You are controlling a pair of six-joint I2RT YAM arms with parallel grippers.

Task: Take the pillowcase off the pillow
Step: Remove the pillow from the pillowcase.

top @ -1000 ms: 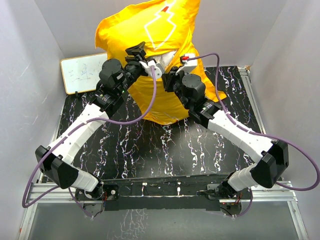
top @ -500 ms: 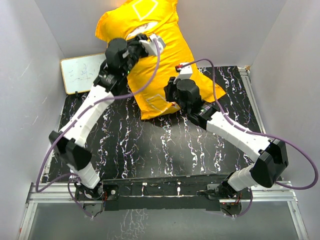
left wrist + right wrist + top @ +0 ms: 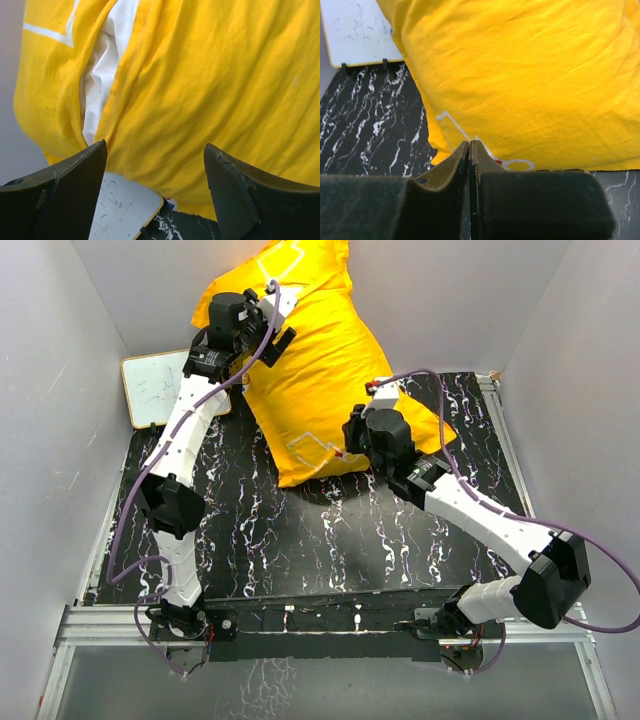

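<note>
The bright yellow pillowcase [image 3: 320, 370] lies stuffed and slanted from the back wall down to the black table. White pillow [image 3: 102, 65] shows through a slit in the case in the left wrist view. My left gripper [image 3: 278, 325] hovers at the case's far upper left end, open wide [image 3: 155, 145], with nothing between its fingers. My right gripper [image 3: 350, 435] is at the case's lower right edge, shut [image 3: 470, 142]. Its tips point at the printed lower edge of the pillowcase [image 3: 520, 75], and no fabric shows between them.
A small whiteboard [image 3: 155, 388] leans at the back left of the table, just beside the case; it also shows in the wrist views [image 3: 125, 210] [image 3: 357, 30]. Grey walls enclose the black marbled table [image 3: 300, 540] on three sides.
The left arm has swung down and left to the case's far end and its jaws have opened. The stuffed case has dropped lower and tilted toward the right. The right gripper stayed shut.
</note>
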